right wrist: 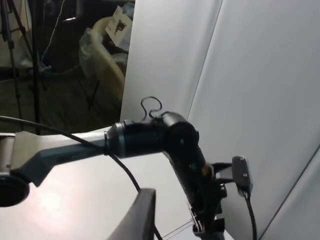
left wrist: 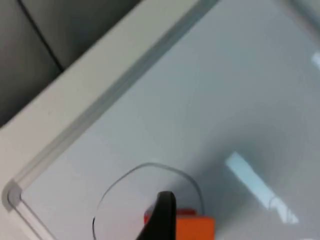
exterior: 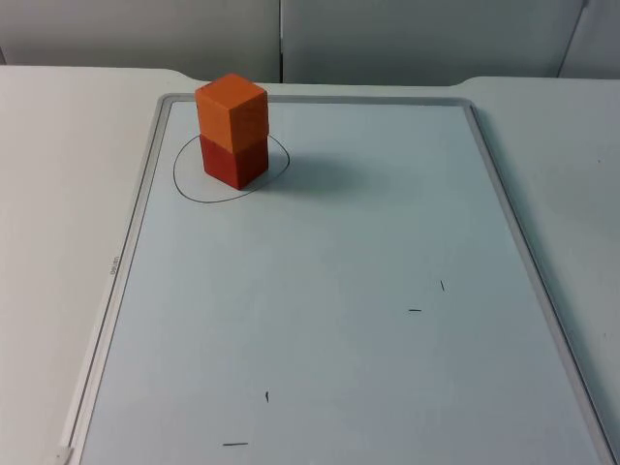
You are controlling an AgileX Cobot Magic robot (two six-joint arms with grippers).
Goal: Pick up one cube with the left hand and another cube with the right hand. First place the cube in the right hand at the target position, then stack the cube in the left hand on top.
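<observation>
An orange cube [exterior: 232,108] stands squarely on a red cube [exterior: 235,160] inside a pen-drawn circle [exterior: 184,184] at the far left of the whiteboard. Nothing touches the stack. In the left wrist view my left gripper [left wrist: 162,220] hangs above and apart from the stack, with the orange cube [left wrist: 197,227] and the circle [left wrist: 130,172] below it. My right gripper [right wrist: 140,215] is raised and pulled back, looking across at the left arm [right wrist: 165,145] and the partition wall.
The whiteboard's grey frame [exterior: 136,242] runs around the work area, on the white table. A few short pen marks [exterior: 415,310] dot the board's near half. The grey partition wall [exterior: 387,39] closes the far side.
</observation>
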